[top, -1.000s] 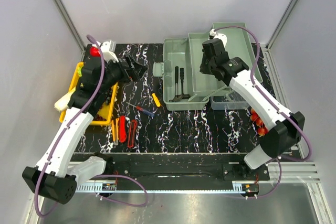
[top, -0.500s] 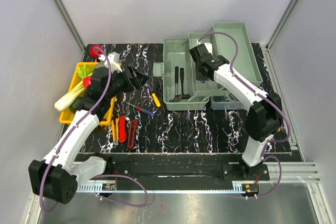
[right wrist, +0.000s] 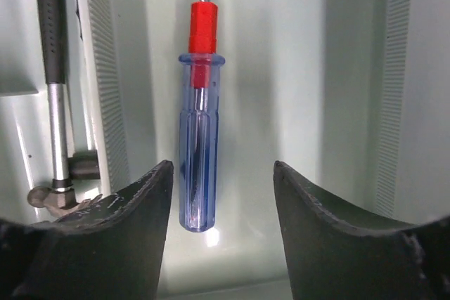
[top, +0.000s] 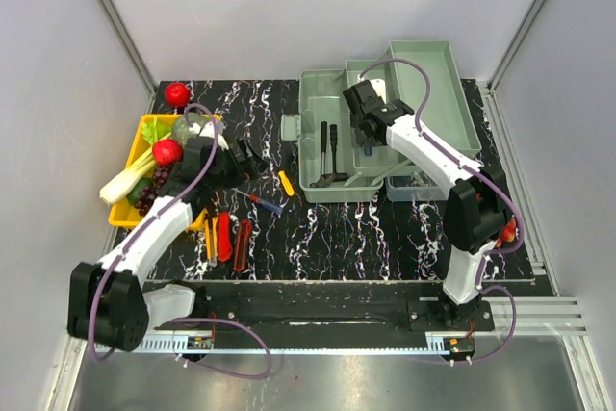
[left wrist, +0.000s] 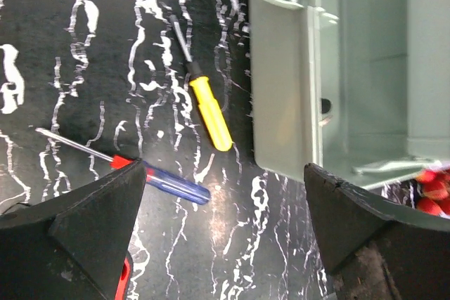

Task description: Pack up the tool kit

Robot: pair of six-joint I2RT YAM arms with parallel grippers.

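The open green toolbox (top: 313, 146) stands at the back middle of the table. My right gripper (top: 370, 140) is open over its inner tray. In the right wrist view a blue-handled screwdriver with a red collar (right wrist: 197, 166) lies loose on the tray floor between my spread fingers (right wrist: 221, 237). A hammer (right wrist: 55, 103) lies to its left. My left gripper (top: 252, 157) is open and empty, low over the table. A yellow screwdriver (left wrist: 209, 112) and a blue screwdriver (left wrist: 169, 182) lie ahead of it (left wrist: 225, 237), next to the toolbox wall (left wrist: 281, 103).
Red-handled tools (top: 224, 236) and an orange one (top: 209, 238) lie near the front left. A yellow bin (top: 136, 149) of vegetables stands at the left, with a red ball (top: 176, 93) behind it. The toolbox lid (top: 438, 84) lies at the back right, with a clear box (top: 414, 187) in front of it.
My right gripper has moved lower over the inner tray. My left gripper has dropped nearer, toward the loose screwdrivers.
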